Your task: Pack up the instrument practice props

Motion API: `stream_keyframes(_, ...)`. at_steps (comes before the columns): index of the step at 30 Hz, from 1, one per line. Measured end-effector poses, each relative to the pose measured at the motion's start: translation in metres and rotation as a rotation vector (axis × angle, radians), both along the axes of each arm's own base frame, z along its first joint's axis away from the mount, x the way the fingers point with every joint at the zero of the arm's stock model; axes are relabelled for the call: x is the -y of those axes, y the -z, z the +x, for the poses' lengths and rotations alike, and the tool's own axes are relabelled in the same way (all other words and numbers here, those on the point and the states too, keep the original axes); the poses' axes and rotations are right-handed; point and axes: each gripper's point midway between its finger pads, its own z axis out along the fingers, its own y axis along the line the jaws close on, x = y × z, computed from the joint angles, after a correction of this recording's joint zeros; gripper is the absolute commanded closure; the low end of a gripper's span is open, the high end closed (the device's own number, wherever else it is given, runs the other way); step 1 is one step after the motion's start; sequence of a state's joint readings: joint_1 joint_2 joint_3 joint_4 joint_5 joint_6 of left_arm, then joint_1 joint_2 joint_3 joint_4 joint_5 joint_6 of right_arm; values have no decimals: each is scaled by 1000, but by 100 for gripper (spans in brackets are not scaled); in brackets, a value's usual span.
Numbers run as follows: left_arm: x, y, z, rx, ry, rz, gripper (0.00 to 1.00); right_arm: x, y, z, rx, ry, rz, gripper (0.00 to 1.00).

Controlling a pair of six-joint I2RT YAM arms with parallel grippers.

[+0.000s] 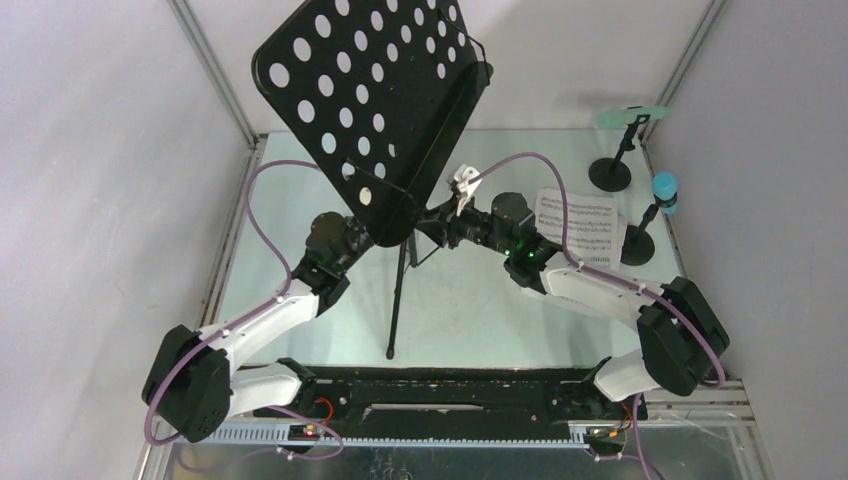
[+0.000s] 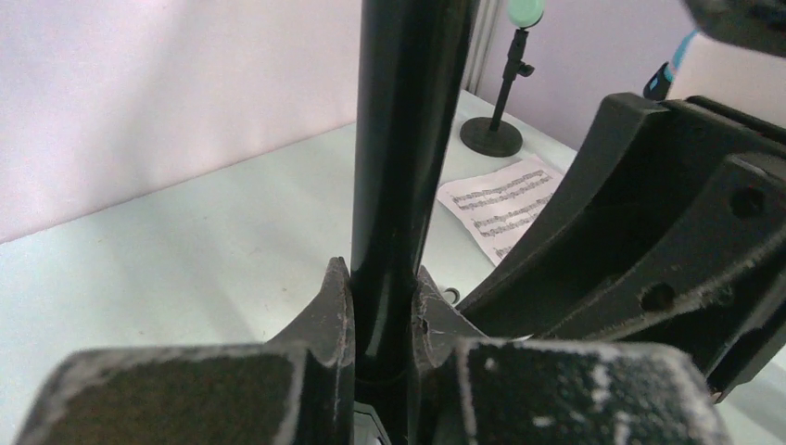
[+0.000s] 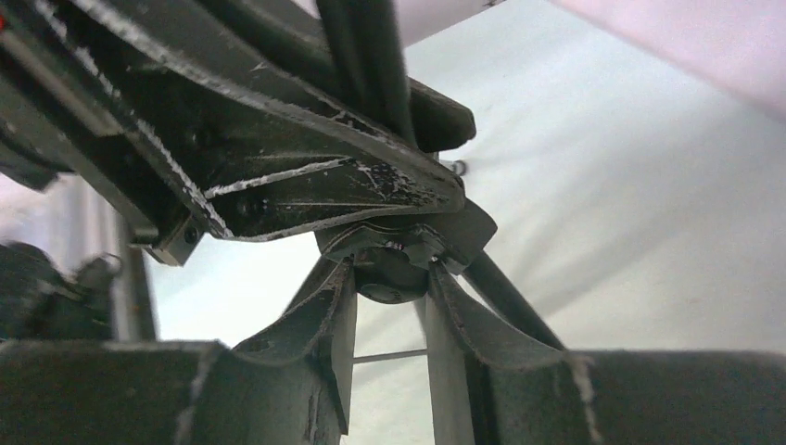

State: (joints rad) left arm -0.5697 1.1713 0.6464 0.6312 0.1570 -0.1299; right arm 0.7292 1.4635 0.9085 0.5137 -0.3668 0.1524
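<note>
Closest in, the left gripper (image 2: 382, 324) clamps the pole (image 2: 408, 139) of the music rack (image 1: 405, 205) standing mid-table, while the right gripper (image 3: 389, 315) pinches the knob (image 3: 389, 276) at its leg hub; folding the rack seems in hand, and the next move calls for turning that knob loose.

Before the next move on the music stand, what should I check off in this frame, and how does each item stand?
1. Left gripper clamped on the stand's pole: ok.
2. Right gripper closed around the knob at the stand's joint: ok.
3. Perforated desk folded down: not ok, it stands raised and tilted.
4. Sheet music clear of the stand: ok, flat on the table to its right.
5. Mint-green microphone and blue microphone apart from both arms: ok.
</note>
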Motion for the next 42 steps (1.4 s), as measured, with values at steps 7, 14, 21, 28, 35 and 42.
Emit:
stream_keyframes(7, 4, 0, -2, 5, 24, 0, 100, 5, -3, 0, 385, 23, -247, 100)
stream_keyframes(14, 4, 0, -2, 5, 27, 0, 100, 5, -5, 0, 721, 78, -509, 100)
stream_keyframes(21, 7, 0, -5, 6, 46, 1, 100, 8, -9, -2, 1016, 89, -776, 85)
stream_keyframes(28, 9, 0, -6, 3, 62, 5, 100, 9, -13, -5, 1040, 130, -801, 34)
stream_keyframes(35, 10, 0, -6, -3, 63, 9, 100, 39, -112, -45, 835, 299, -301, 17)
stream_keyframes(42, 10, 0, -5, -9, 64, 13, 100, 74, -108, -54, 345, 359, 115, 25)
